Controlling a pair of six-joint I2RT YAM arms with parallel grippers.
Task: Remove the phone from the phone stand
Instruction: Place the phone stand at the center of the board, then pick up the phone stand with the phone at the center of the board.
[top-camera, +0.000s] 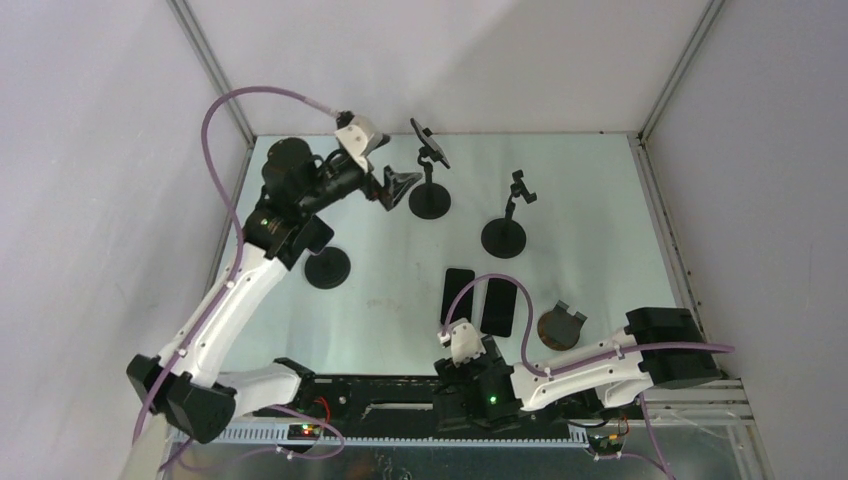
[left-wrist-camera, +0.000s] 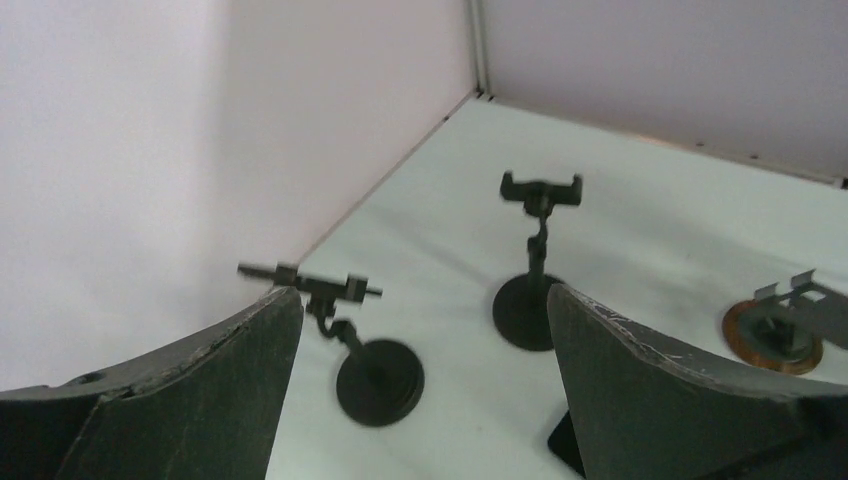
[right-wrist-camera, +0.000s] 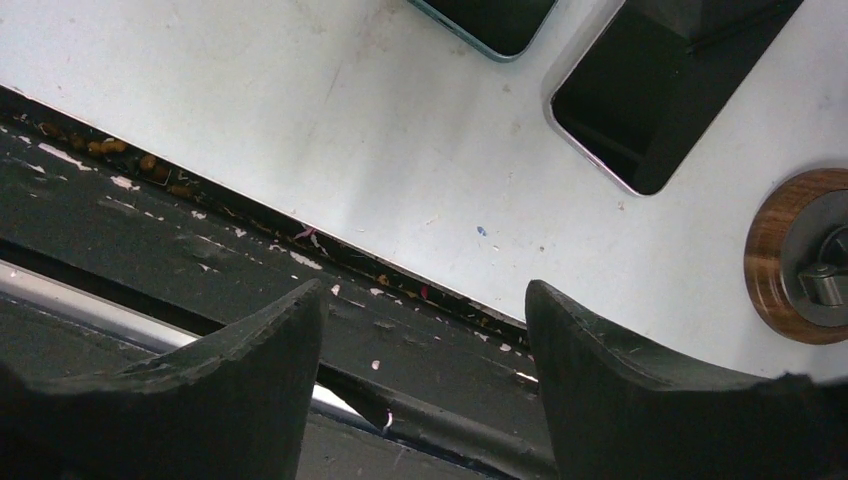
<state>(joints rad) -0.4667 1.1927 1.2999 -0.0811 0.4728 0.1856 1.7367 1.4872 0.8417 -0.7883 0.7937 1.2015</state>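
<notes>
Left gripper (top-camera: 398, 187) is at the far left of the table (top-camera: 600, 250), fingers spread wide with nothing between them. It sits just beside the phone stand (top-camera: 430, 172), a black post on a round base with a tilted cradle on top. In the left wrist view that cradle shows edge-on with a phone in it, right next to the left finger (left-wrist-camera: 200, 390); I cannot tell if they touch. Second stand (top-camera: 507, 214) is to the right of the first, upright, with its cradle empty.

One phone (top-camera: 457, 294) and a second phone (top-camera: 497, 306) lie flat on the table, side by side, near the front middle, close but not touching, and well apart from both black stands. Which one came off a stand I cannot tell.

Just right of the phones is a low holder with a wooden base (top-camera: 559, 326). A black disc (top-camera: 327, 268) lies on the table by the left arm's wrist.

Right gripper (right-wrist-camera: 425, 288) hovers low at the near table edge, just in front of the phones, over the dark rail (right-wrist-camera: 150, 240). Its fingers are apart and hold nothing.
</notes>
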